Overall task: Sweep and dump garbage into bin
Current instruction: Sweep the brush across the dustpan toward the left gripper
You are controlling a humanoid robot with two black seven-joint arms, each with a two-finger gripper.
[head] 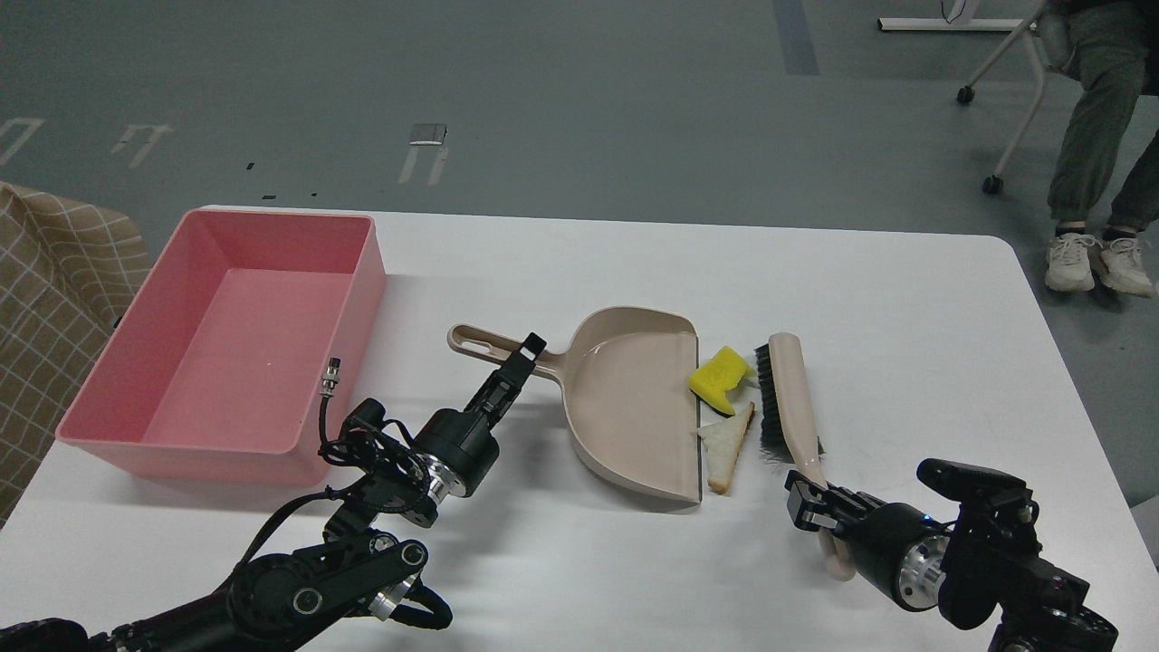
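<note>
The garbage lies at the open edge of the beige dustpan (634,398): a yellow sponge chunk (720,376) and a triangular white bread slice (727,444). My left gripper (528,349) is shut on the dustpan's handle (489,342). My right gripper (812,507) is shut on the handle of a beige brush (790,398) with black bristles. The bristles stand just right of the sponge and the bread, touching or nearly touching them. The pink bin (226,340) sits at the table's left and holds nothing.
The white table (905,299) has free room behind and right of the brush. A checked cloth (45,299) lies beyond the left edge. A seated person's legs (1096,154) and a wheeled chair base are at the far right on the floor.
</note>
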